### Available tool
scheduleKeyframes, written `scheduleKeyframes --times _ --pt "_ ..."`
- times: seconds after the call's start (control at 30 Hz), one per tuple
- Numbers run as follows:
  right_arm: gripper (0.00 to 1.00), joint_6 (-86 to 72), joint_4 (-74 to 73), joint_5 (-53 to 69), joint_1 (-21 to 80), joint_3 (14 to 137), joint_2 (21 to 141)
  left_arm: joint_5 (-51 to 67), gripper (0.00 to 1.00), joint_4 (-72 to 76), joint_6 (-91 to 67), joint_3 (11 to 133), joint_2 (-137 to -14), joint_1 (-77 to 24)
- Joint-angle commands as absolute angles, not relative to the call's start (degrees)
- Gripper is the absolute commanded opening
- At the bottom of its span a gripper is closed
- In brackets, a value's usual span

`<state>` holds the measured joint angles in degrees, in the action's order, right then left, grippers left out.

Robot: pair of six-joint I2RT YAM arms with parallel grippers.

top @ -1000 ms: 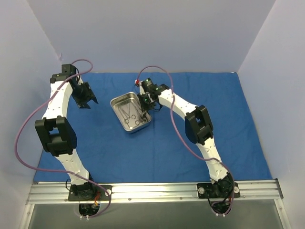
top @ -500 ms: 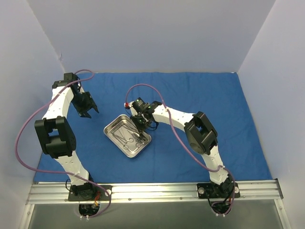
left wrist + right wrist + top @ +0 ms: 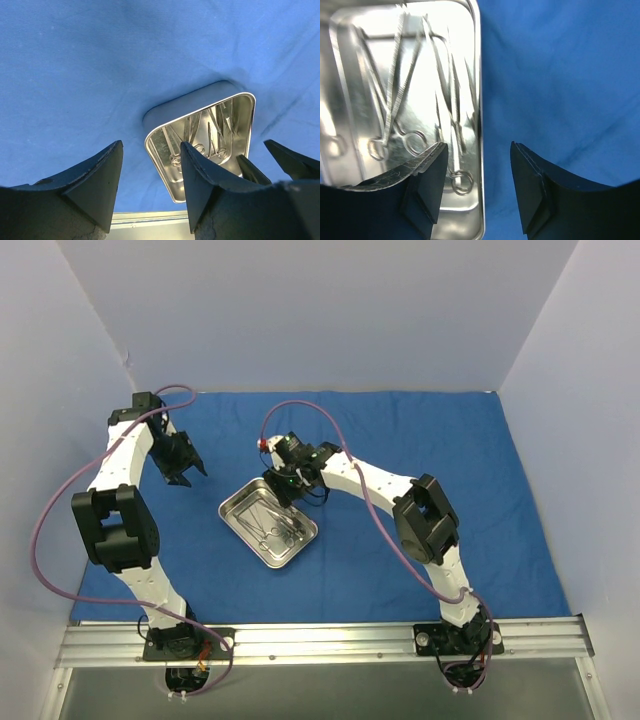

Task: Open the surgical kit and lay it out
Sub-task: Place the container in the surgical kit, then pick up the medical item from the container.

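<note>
The blue cloth wrap (image 3: 450, 470) lies spread flat over the table. The steel tray (image 3: 246, 538) sits on it left of centre, turned diagonally, with several thin scissor-like instruments (image 3: 272, 525) inside. My right gripper (image 3: 283, 490) is open at the tray's far right side. In the right wrist view its jaws (image 3: 479, 165) straddle the tray's rim (image 3: 479, 75), one finger over the instruments (image 3: 395, 100), the other over cloth (image 3: 560, 75). My left gripper (image 3: 187, 476) is open and empty, left of the tray. In the left wrist view it (image 3: 150, 170) looks toward the tray (image 3: 175, 102).
An aluminium rail (image 3: 320, 640) runs along the table's near edge and also shows in the left wrist view (image 3: 150, 217). Pale walls close in the left, back and right sides. Purple cables loop off both arms.
The tray slid toward the front left with my right gripper on its rim. The right gripper has since opened and drawn back a little. The left gripper shifted slightly.
</note>
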<state>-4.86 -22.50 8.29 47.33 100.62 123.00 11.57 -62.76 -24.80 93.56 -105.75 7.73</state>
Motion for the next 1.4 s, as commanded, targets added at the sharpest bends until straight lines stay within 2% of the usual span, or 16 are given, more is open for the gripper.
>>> scheduleKeyframes --times 0.0,0.27,0.47,0.83,1.03,1.37 --pt "0.52 -5.62 -24.87 8.86 48.86 105.46 119.09 12.39 0.59 -61.79 -24.61 93.43 -101.87 8.44" --pt "0.52 -3.25 -27.34 11.6 53.52 114.6 126.91 12.92 0.59 -61.35 -25.75 91.93 -101.25 8.44" --pt "0.5 -5.09 -26.54 15.99 53.88 114.43 129.11 13.18 0.59 -61.44 -25.58 92.81 -102.13 8.7" --pt "0.5 -5.54 -26.89 14.15 55.37 114.61 132.01 14.5 0.62 -60.91 -24.87 91.94 -101.42 8.88" --pt "0.42 -6.06 -26.98 13.89 55.37 114.7 132.71 14.77 0.62 -61.08 -24.79 92.55 -101.34 8.96" --pt "0.41 -6.42 -27.25 14.41 55.63 114.61 134.12 15.38 0.62 -61.43 -24.52 92.46 -100.99 9.49"
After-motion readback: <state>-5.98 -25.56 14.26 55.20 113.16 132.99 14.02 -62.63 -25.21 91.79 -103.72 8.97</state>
